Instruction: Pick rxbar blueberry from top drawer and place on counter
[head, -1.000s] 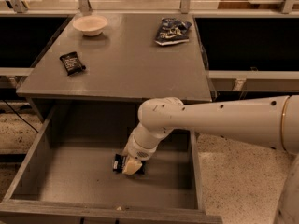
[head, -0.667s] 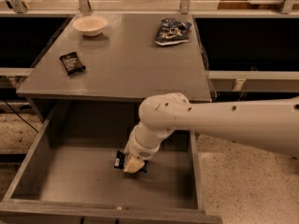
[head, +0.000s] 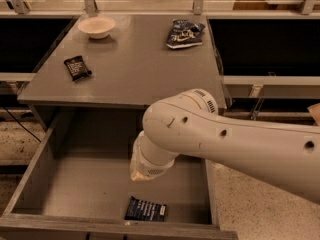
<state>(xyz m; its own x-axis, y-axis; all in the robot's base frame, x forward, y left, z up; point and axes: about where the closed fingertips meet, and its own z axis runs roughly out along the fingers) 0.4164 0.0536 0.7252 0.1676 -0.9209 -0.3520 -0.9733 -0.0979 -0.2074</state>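
Top drawer [head: 31, 178] is pulled out below the counter [head: 140, 74]. The rxbar blueberry [head: 145, 210] lies flat on the drawer floor, near the front wall and right of centre. Nothing is touching it. The white arm [head: 225, 139] comes in from the right and bends down into the drawer. The gripper [head: 141, 172] sits at its pale lower end, over the drawer floor, up-frame of the bar and apart from it.

On the counter:
- white bowl [head: 96, 27], back left
- black bar wrapper [head: 77, 67], left side
- blue-and-white snack bag [head: 184, 33], back right

All three are well apart.
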